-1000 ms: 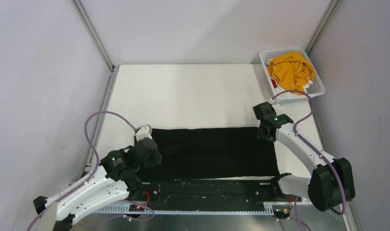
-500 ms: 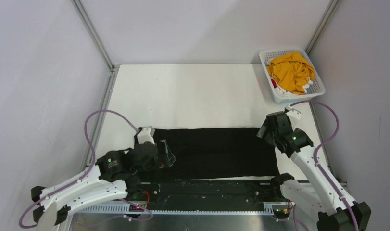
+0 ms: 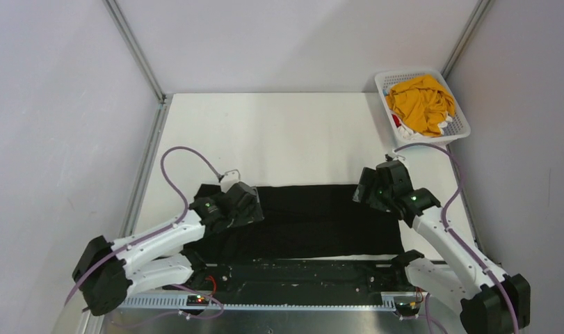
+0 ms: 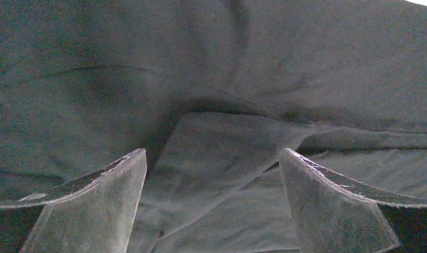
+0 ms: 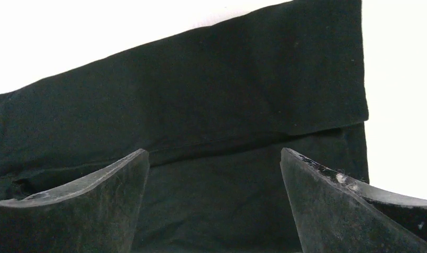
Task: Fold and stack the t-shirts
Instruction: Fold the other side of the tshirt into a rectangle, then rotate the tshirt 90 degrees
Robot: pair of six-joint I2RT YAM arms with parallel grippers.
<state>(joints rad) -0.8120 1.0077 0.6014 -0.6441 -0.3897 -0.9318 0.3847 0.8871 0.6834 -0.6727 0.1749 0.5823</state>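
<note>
Black t-shirt (image 3: pixel 313 221) lies flat as a long folded strip on the bench (image 3: pixel 279 132), near edge. Left tool (image 3: pixel 243 203) sits over its left end, jaws wide, nothing held, creased cloth right below. Right tool (image 3: pixel 368 191) sits over the right end, also wide and empty. Yellow t-shirt (image 3: pixel 421 104) is bunched in the white basket (image 3: pixel 462 129), far right corner.

Black t-shirt (image 3: pixel 313 219) lies flat, folded into a long band along the near side; mustard-yellow t-shirt (image 3: pixel 421 101) sits crumpled in the basket (image 3: pixel 408 73)
</note>
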